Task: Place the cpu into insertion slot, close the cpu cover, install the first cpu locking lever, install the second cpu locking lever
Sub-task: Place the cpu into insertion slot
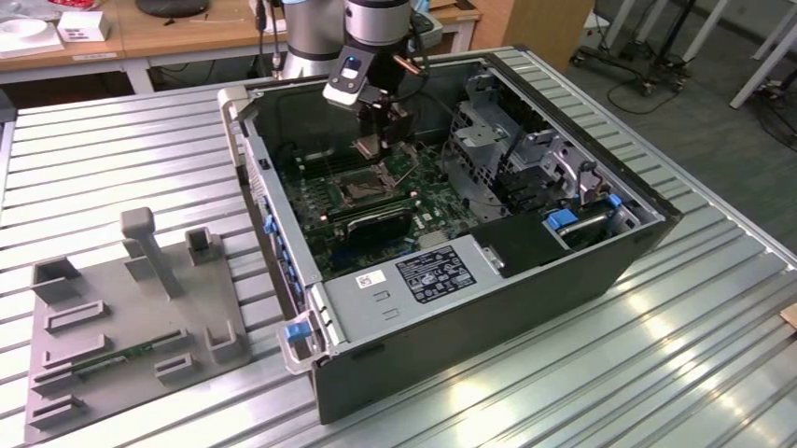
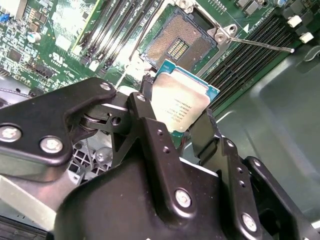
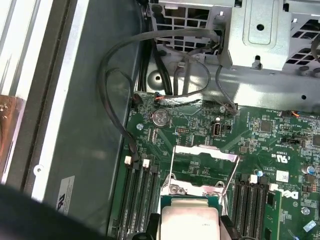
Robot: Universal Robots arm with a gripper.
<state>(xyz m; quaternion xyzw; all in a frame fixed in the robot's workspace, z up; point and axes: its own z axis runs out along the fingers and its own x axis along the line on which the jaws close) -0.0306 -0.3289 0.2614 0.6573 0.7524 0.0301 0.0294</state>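
The gripper [image 2: 176,104] was closed on the cpu [image 2: 182,106], its 2 fingers [image 2: 142,110] pinching opposite edges so that the pale face showed between them. The cpu hung tilted in the air over the board [image 2: 65,45], near the open socket [image 2: 177,44] but apart from it, not yet seated. The cover [image 3: 205,150] stood raised at one side of the socket, and 1 lever [image 2: 260,45] lay swung clear.

The cpu looked light, thin and stiff, with a smooth metal face that would probably slip under a weak pinch. The edges seemed the right place to hold it. The contacts beneath it and the socket's pins are likely fragile, and a skewed landing could bend them.

The cpu's underside faced away from the cameras. The gripper's own body covered the places where the fingers met the edges. In the first wrist view the cpu was cut off at the picture's border and covered part of the socket. Its corner mark could not be made out, so whether it was turned to match the socket could not be told.
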